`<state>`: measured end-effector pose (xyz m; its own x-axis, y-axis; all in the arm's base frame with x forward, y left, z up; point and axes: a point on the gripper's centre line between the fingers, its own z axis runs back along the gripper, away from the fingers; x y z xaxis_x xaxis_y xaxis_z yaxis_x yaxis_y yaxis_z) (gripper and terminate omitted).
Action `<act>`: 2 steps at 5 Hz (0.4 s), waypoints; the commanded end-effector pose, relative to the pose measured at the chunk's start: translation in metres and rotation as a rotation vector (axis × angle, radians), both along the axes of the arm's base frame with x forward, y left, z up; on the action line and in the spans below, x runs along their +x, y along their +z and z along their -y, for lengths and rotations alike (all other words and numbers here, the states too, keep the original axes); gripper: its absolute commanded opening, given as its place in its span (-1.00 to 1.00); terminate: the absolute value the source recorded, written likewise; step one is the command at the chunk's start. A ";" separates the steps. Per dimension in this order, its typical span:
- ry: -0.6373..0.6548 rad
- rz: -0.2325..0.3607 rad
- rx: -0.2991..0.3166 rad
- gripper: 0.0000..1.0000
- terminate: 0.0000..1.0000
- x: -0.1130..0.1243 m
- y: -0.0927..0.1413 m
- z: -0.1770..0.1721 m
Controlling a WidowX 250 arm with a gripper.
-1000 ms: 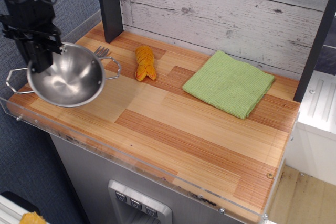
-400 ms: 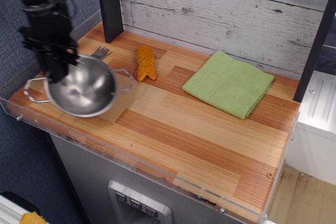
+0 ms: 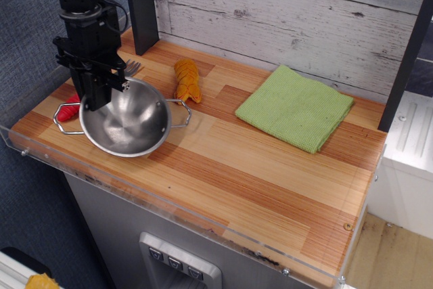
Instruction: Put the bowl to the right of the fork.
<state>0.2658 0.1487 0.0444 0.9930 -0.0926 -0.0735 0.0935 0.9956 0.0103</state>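
Bowl [image 3: 127, 126] front and centre on the left half of the bench [image 3: 270, 174], close to the front edge, its shiny steel basin tipped a little toward the camera and its two wire loop handles sticking out left and right. Gripper [image 3: 95, 96] has it by the back-left rim, black fingers pressed together on the steel edge, the arm rising straight up toward the back-left corner. Fork [image 3: 128, 68] lies partly hidden behind that gripper: grey tines peek out just beyond the bowl's rear rim, and a bit of a red ridged toy food piece shows through the bowl's left loop near the left edge. Whether the bowl touches the wood or hangs just above it, I cannot tell. Just beside the bowl's right handle, toward the back edge, sits an orange ridged toy food piece [image 3: 187, 80]. Well apart, over near the back-right corner, a folded green cloth [image 3: 295, 107] lies flat.
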 end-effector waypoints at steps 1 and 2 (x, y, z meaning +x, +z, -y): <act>0.124 0.044 -0.002 1.00 -1.00 -0.024 0.018 -0.016; 0.151 0.057 0.007 1.00 -1.00 -0.031 0.031 -0.018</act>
